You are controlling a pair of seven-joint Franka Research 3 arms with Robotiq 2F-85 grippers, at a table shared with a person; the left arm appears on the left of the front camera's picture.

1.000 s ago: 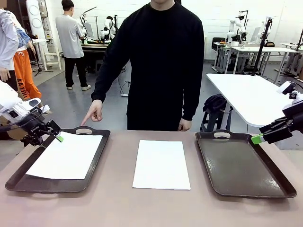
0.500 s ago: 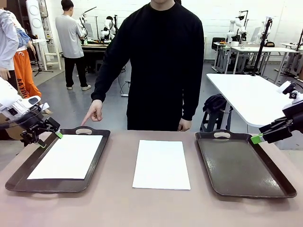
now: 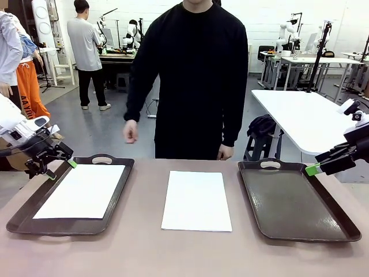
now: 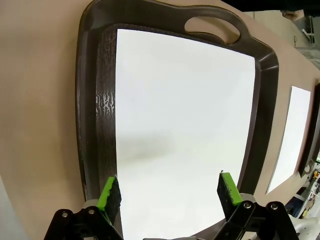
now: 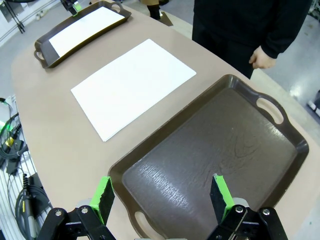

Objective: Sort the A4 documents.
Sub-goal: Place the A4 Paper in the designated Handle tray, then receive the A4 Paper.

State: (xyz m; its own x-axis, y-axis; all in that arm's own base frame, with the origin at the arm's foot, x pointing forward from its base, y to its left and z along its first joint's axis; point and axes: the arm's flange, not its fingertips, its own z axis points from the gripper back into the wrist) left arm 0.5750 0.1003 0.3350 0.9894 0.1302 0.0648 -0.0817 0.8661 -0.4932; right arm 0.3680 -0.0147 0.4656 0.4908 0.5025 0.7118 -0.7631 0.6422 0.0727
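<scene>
Position. One white sheet (image 3: 81,190) lies flat inside the left tray (image 3: 69,226), roughly square to its walls. A second white paper (image 3: 197,199) lies on the bare table (image 3: 190,254) between the two trays. Whether it is one sheet or a thin stack cannot be told. The right tray (image 3: 300,205) holds nothing.

Grippers. The left gripper (image 3: 61,169) hangs above the far left corner of the left tray, jaws spread wide and holding nothing. In its wrist view the left gripper (image 4: 169,187) looks down on the sheet without touching it. The right gripper (image 3: 314,168) hovers off the right tray's outer edge, and its wrist view (image 5: 162,192) shows the jaws wide and empty.

Person. The person's hand (image 3: 131,131) is raised clear of the table, on the far side.

Risks, as judged:
- The middle paper lies flush on the table and offers the jaws no edge, so a pinch could crease it or push it across the table.
- If it is a stack, several sheets could lift together.
- A limp sheet carried by one corner could droop and catch a tray wall.
- Either arm crossing to the middle comes nearer the person.
</scene>
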